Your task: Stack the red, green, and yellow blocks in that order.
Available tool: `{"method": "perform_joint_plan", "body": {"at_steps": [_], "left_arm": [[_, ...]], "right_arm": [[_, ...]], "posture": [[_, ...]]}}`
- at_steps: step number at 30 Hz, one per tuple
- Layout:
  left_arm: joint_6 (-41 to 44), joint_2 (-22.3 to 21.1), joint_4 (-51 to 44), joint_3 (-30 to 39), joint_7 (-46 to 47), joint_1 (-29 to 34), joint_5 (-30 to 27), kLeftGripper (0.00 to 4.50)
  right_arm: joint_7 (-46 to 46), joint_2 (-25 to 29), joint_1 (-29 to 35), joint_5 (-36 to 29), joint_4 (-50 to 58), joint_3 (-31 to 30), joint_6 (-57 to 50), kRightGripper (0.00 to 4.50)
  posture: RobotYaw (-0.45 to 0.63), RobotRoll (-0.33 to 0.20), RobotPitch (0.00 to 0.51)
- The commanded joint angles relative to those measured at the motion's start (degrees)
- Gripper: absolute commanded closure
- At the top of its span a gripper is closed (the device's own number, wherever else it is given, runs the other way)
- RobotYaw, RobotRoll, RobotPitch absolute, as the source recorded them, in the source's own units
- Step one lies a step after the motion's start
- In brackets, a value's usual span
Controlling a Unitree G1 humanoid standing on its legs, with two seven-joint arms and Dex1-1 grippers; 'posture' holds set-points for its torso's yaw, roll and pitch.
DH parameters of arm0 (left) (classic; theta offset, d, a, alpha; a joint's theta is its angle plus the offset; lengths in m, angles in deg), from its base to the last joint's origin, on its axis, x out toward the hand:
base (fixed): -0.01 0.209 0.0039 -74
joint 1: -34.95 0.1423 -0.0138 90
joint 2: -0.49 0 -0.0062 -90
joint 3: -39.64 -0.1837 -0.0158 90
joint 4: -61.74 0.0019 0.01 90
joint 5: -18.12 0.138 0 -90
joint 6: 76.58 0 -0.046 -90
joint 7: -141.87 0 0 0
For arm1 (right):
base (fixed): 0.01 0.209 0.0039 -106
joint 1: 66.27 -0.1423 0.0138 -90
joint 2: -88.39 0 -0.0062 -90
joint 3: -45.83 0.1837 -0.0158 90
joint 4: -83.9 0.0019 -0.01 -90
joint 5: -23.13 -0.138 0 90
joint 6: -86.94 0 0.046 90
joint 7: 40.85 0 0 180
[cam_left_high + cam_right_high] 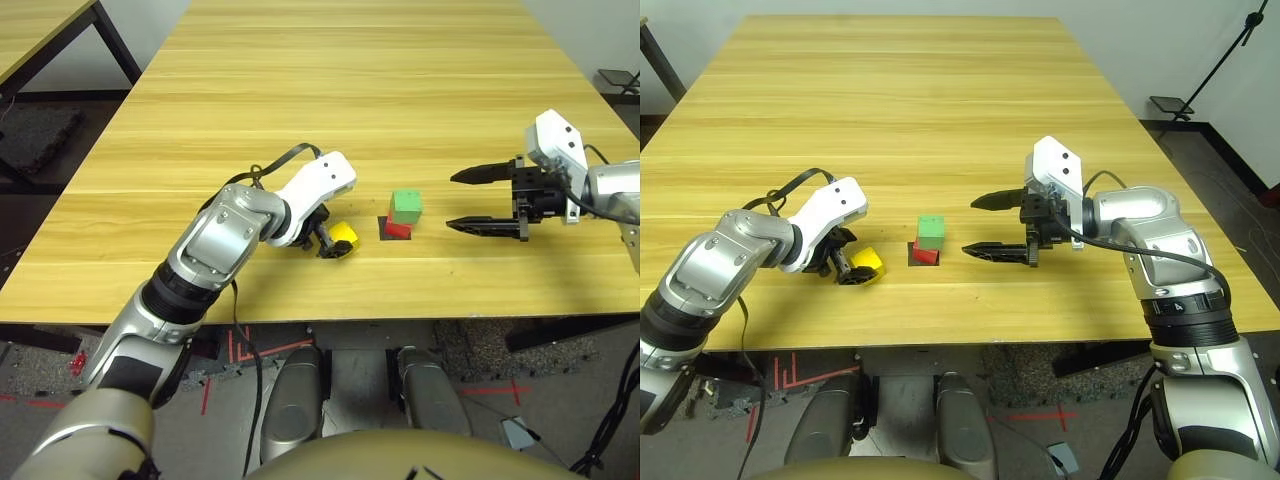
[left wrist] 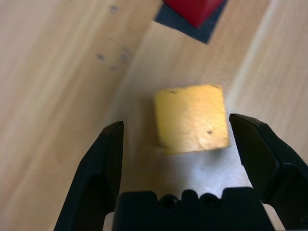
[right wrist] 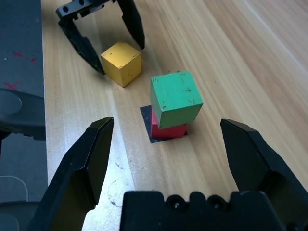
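Note:
The green block (image 1: pixel 405 206) sits on the red block (image 1: pixel 398 230), slightly turned on it, and both stand on a flat black patch (image 3: pixel 147 115) near the table's front middle. The yellow block (image 1: pixel 344 235) lies on the table just left of this stack. My left gripper (image 1: pixel 337 241) is open, its fingers (image 2: pixel 108 159) on either side of the yellow block (image 2: pixel 192 118) with a gap on each side. My right gripper (image 1: pixel 450 201) is open and hangs a short way right of the stack, pointing at it, holding nothing.
The wooden table (image 1: pixel 350 90) stretches far behind the blocks. Its front edge (image 1: pixel 300 322) runs close below them. A second table (image 1: pixel 30 30) stands at the far left, and a black stand (image 1: pixel 1180 105) is on the floor at the right.

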Motion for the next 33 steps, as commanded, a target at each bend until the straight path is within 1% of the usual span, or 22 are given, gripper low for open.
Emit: {"method": "perform_joint_plan", "body": {"at_steps": [1,5,6,8,12,16,20,23,25,33], "left_arm": [[-1.0,0.4,1.0,-0.9,1.3,0.9,-1.3,0.96],[0.2,1.5,1.0,-0.5,2.0,0.1,-3.3,2.43],[0.7,2.2,1.0,0.3,2.5,-0.5,-3.9,2.48],[1.0,2.8,1.0,1.3,2.5,-2.4,-5.1,2.48],[0.1,0.5,2.0,1.9,-0.3,-9.4,-7.5,2.48],[-5.3,-3.6,6.3,-0.7,-6.0,-17.8,-7.6,2.48],[-10.2,-4.3,12.7,-3.7,-10.8,-24.9,-6.5,2.48],[-15.2,-1.4,19.3,-5.9,-13.6,-29.5,-4.9,2.48],[-17.8,0.6,22.7,-6.9,-14.9,-31.1,-4.1,2.48],[-25.4,7.8,33.2,-10.8,-20.5,-34.5,-0.3,2.48]], "right_arm": [[0.4,0.5,1.0,-0.1,1.5,0.4,-0.6,0.0],[0.7,0.7,1.2,-0.1,1.8,0.6,-0.7,0.0],[0.8,0.7,1.3,-0.2,1.9,0.7,-0.8,0.0],[0.9,0.8,1.5,-0.2,2.1,0.9,-0.9,0.0],[1.4,0.7,1.8,-0.4,2.5,1.0,-1.1,0.0],[1.2,1.1,2.3,-0.4,2.7,1.1,-1.3,0.0],[1.5,1.2,3.0,-0.4,3.1,1.2,-1.3,0.0],[2.2,1.1,3.8,-0.6,3.8,1.5,-1.7,0.0],[2.6,1.2,4.5,-0.8,4.4,1.8,-1.9,0.0],[4.5,1.7,7.5,-1.7,7.4,3.1,-3.1,0.0]], "posture": [[0.07,-0.054,0.099],[0.06,-0.053,0.098],[0.06,-0.053,0.096],[0.06,-0.051,0.094],[0.06,-0.048,0.09],[0.06,-0.042,0.085],[0.04,-0.034,0.081],[0.02,-0.029,0.08],[0.01,-0.026,0.08],[-0.04,-0.021,0.084]]}}
